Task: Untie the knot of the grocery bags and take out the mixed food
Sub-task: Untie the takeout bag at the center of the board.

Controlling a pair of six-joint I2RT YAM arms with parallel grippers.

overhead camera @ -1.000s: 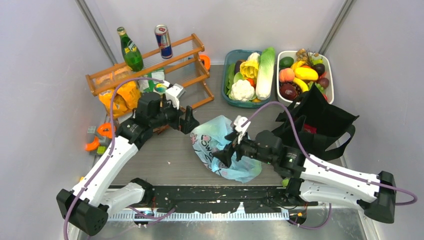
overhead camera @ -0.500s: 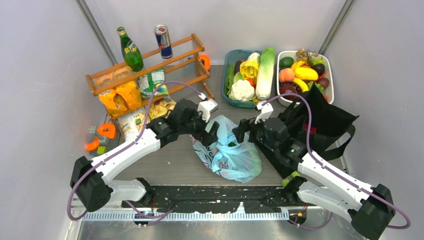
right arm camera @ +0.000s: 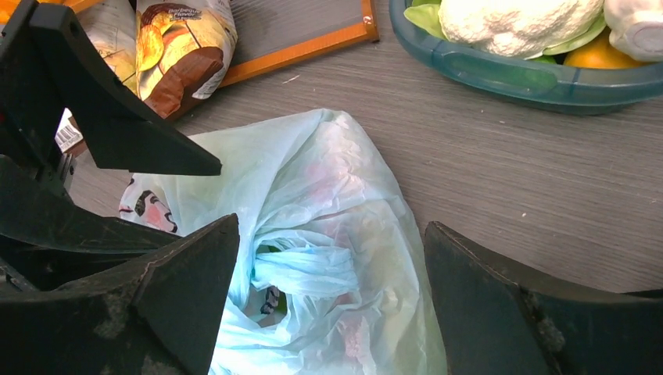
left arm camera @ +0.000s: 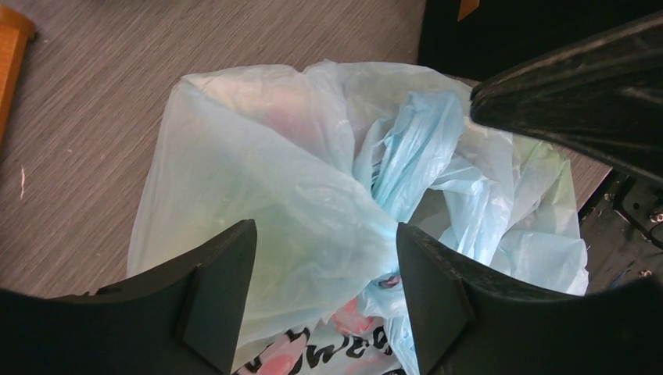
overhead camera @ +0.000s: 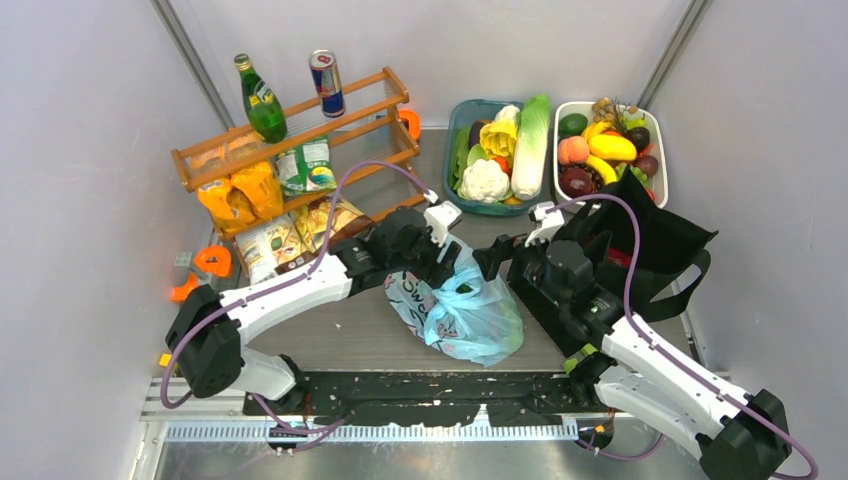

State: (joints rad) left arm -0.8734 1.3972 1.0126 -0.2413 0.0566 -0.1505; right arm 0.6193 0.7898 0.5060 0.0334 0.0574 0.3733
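The light-blue plastic bag is laid on its side at the middle of the counter, with its pink figures and dark lettering turned towards the left arm. Its handles are drawn together into the knot, a twisted bunch at the top of the bag, which is seen to be tied. The left claw is lowered over the bag from the rack side with its jaws parted, and a bunched fold of the film is taken in between its fingers; whether the film is pinched cannot be told. The right claw is held wide, its jaws set to either side of the knot, which is not clasped. The two claws are brought close together above the bag. What is inside is shown as faint pink and green through the film, and as dark green through a gap by the knot. The black tote is slumped at the right, behind the right arm. At the far edge a teal basket filled with toy vegetables and a white basket of fruit are set side by side. Snack packets are kept under and beside a wooden rack at the far left, on top of which a green bottle and a can are stood.
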